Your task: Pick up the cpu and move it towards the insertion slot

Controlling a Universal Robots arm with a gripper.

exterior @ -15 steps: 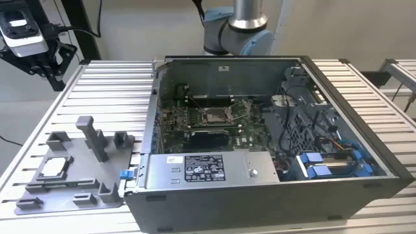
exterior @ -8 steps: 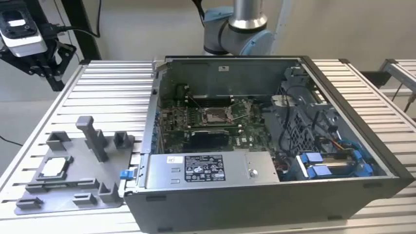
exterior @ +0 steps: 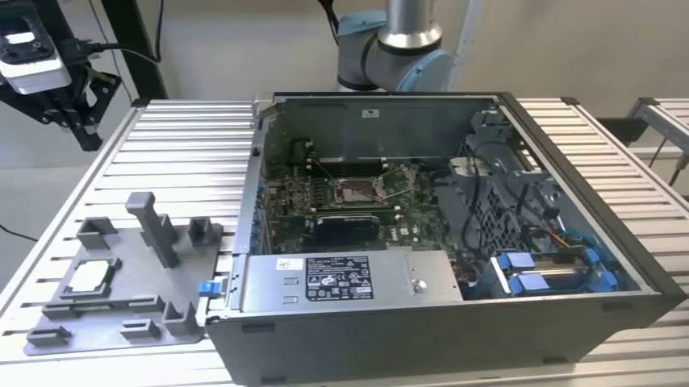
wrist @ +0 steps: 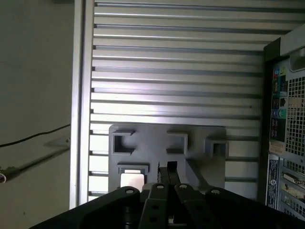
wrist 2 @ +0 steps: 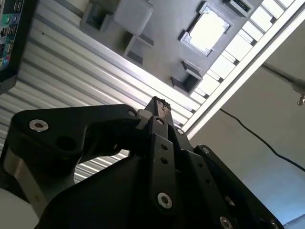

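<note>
The cpu (exterior: 92,276), a flat silvery square, lies in a recess of the grey fixture plate (exterior: 129,266) at the exterior view's lower left. Both wrist views look down on the cpu (wrist 2: 207,29) (wrist: 132,179) in its plate (wrist 2: 162,28) (wrist: 157,138). My gripper (exterior: 86,139) hangs high above the table's far left corner, well away from the cpu, with its black fingers shut together on nothing (wrist 2: 158,102) (wrist: 167,168). The insertion slot (exterior: 356,191), a metal-framed socket on green board, sits inside the open computer case (exterior: 582,161).
The plate carries upright posts (exterior: 156,230) beside the cpu. A silver box with a white label (exterior: 334,278) spans the case's near side, with blue-clipped cables (exterior: 544,270) at the right. The slatted metal table (exterior: 183,145) ends close to the plate's left edge.
</note>
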